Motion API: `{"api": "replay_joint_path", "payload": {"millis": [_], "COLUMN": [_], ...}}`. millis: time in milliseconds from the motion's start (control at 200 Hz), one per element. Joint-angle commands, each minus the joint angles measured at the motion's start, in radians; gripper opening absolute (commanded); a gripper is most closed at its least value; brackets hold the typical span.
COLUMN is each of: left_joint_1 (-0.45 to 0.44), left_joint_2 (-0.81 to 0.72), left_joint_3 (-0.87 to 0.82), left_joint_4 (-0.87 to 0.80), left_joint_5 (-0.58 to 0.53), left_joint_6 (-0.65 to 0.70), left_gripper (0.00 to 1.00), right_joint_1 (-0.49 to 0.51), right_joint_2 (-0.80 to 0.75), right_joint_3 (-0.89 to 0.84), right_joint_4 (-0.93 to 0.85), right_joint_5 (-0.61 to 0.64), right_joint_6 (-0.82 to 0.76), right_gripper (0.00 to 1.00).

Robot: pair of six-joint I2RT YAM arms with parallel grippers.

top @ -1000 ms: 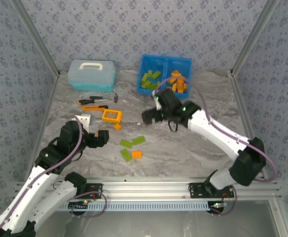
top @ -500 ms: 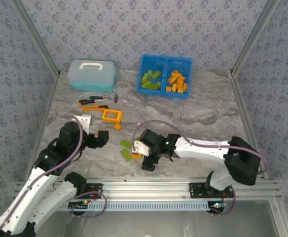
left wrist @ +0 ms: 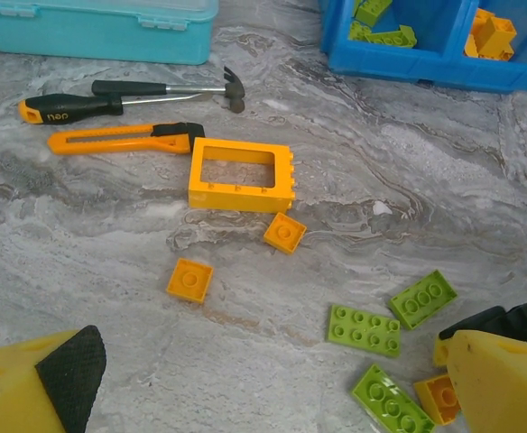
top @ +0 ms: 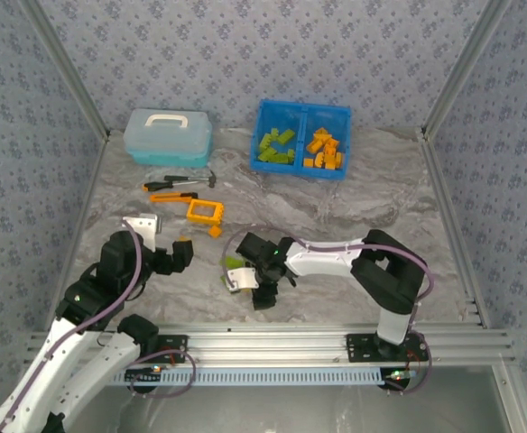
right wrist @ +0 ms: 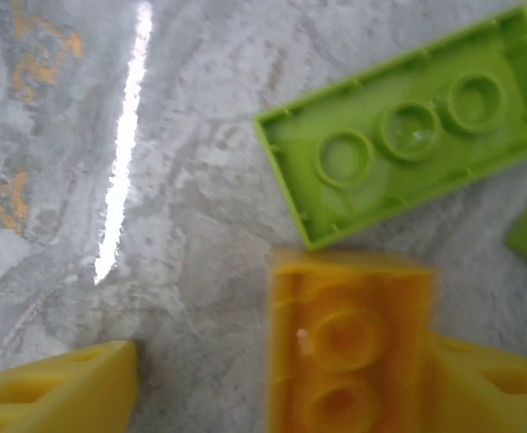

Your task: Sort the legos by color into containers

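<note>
The containers are the two halves of a blue tray [top: 301, 173] at the back: lime legos [top: 275, 146] lie in its left half, orange ones [top: 324, 151] in its right. My right gripper [top: 250, 284] is down over the loose legos at the near centre. In the right wrist view an upside-down orange lego [right wrist: 349, 352] lies between the right gripper's [right wrist: 281, 388] fingers, against the right one, with a gap to the left one. An upturned green lego [right wrist: 408, 126] lies just beyond. My left gripper [left wrist: 272, 397] is open and holds nothing. The orange frame [left wrist: 241, 174], two small orange squares [left wrist: 189, 279] and three green legos [left wrist: 364, 327] lie ahead of it.
A pale blue lidded box [top: 168, 135] stands at the back left. A black-handled hammer [left wrist: 137, 88] and an orange hand tool [left wrist: 124, 138] lie just behind the frame piece. Patterned walls enclose the table on three sides.
The right arm has swung from in front of the blue tray down to the loose legos near the front, and its fingers have narrowed around the orange lego. The left arm drew back slightly.
</note>
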Motion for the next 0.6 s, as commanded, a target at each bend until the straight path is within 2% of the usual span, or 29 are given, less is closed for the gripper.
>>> {"api": "replay_joint_path", "payload": {"millis": [0, 110, 230, 420, 505, 595], "left_joint_1": [0.001, 0.001, 0.001, 0.001, 0.001, 0.001], "left_joint_2": [-0.009, -0.013, -0.011, -0.01, -0.01, -0.004], "left_joint_3": [0.0, -0.004, -0.009, -0.005, -0.005, -0.005], "left_joint_4": [-0.007, -0.005, 0.003, 0.015, 0.027, 0.04], "left_joint_5": [-0.017, -0.016, -0.007, -0.005, -0.005, -0.003], "left_joint_6": [-0.01, -0.009, -0.01, -0.01, -0.006, -0.01], "left_gripper": [0.99, 0.99, 0.99, 0.99, 0.99, 0.99], "right_joint_1": [-0.002, -0.002, -0.002, -0.033, -0.113, -0.254], "right_joint_2": [0.066, 0.067, 0.02, -0.236, -0.361, -0.437], "right_joint_3": [0.047, 0.043, 0.036, -0.071, -0.127, -0.143], "right_joint_4": [0.053, 0.051, 0.044, 0.152, 0.259, 0.376], "right_joint_5": [0.007, 0.023, 0.035, 0.039, 0.018, 0.02], "right_joint_6": [0.008, 0.016, 0.055, 0.177, 0.298, 0.47], "right_gripper": [0.54, 0.35, 0.28, 0.28, 0.28, 0.29]}}
